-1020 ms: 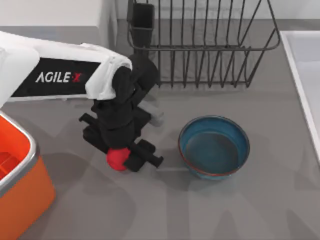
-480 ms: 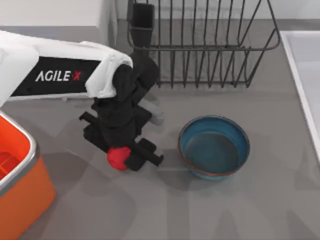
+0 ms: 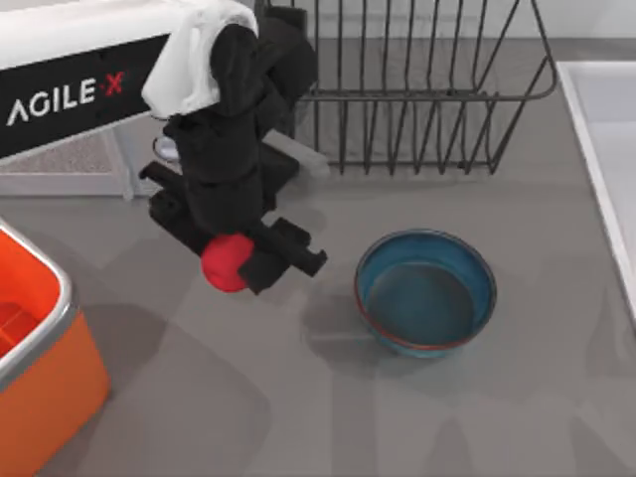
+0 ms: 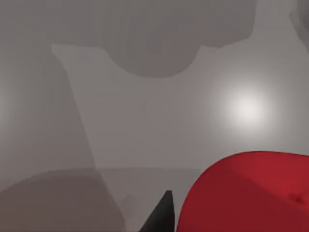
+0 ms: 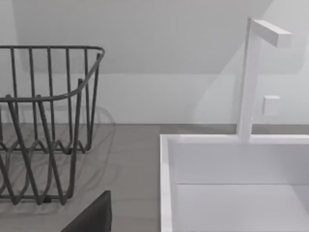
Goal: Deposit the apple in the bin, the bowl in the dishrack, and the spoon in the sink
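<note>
Red apple (image 3: 225, 262) clamped between the black fingers of the left gripper (image 3: 238, 266), held above the grey table (image 3: 298, 417), between bin and bowl. Same apple (image 4: 251, 193) close up in the left wrist view, one dark fingertip (image 4: 161, 215) beside it. Orange bin (image 3: 40, 358) at the table's left edge, well apart from the apple. Blue bowl (image 3: 425, 292) upright on the table, right of the gripper. Dark wire dishrack (image 3: 417, 89) behind the bowl. Pale sink (image 3: 601, 129) at the right edge; in the right wrist view, sink (image 5: 166, 193) beside dishrack (image 5: 48, 121). Right gripper jaws: cannot tell.
</note>
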Controlling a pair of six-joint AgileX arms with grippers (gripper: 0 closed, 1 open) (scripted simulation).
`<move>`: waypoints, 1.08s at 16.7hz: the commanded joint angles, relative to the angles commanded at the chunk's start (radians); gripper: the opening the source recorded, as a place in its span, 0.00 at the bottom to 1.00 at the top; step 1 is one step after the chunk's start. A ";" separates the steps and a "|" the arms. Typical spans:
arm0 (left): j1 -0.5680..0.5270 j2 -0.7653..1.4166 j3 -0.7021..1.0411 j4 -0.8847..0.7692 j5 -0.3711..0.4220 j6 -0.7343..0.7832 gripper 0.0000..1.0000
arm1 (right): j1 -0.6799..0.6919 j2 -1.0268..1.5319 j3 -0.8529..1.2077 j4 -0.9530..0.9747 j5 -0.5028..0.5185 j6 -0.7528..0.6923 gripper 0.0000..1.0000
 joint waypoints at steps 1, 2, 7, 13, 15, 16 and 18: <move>0.000 -0.010 0.017 -0.022 0.000 0.000 0.00 | 0.000 0.000 0.000 0.000 0.000 0.000 1.00; 0.001 -0.018 0.025 -0.034 0.000 0.000 0.00 | 0.000 0.000 0.000 0.000 0.000 0.000 1.00; 0.004 -0.018 0.022 -0.034 -0.002 0.001 0.00 | 0.000 0.000 0.000 0.000 0.000 0.000 1.00; 0.199 -0.234 -0.126 -0.087 -0.064 -0.043 0.00 | 0.000 0.000 0.000 0.000 0.000 0.000 1.00; 0.302 -0.356 -0.203 -0.117 -0.097 -0.065 0.00 | 0.000 0.000 0.000 0.000 0.000 0.000 1.00; 0.353 -0.416 -0.242 -0.132 -0.113 -0.076 0.00 | 0.000 0.000 0.000 0.000 0.000 0.000 1.00; 0.443 -0.515 -0.309 -0.157 -0.141 -0.095 0.00 | 0.000 0.000 0.000 0.000 0.000 0.000 1.00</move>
